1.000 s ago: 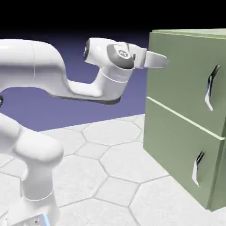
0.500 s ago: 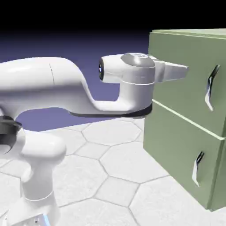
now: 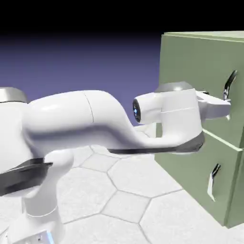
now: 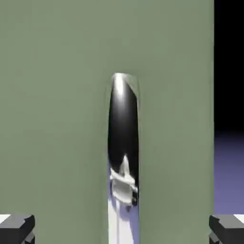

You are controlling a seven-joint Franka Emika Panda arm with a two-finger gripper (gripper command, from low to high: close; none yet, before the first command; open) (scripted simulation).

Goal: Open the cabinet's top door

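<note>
Sage green covers the cabinet [image 3: 195, 174], the biggest thing here, standing at the exterior view's right with both doors shut. Its top door [image 3: 190, 59] fills most of the hand view, closed flat, above the lower door [image 3: 190, 162]. The white arm [image 3: 71, 119] reaches across from the left, its hand [image 4: 122, 231] just by the upper handle [image 4: 123, 128]. The fingers are spread wide, one to either side of that silver-and-black bar, gripping nothing. The lower handle [image 3: 213, 182], smaller, is untouched. The approach looks nearly complete, I judge; closing on the handle and pulling the door open are both left to do.
</note>
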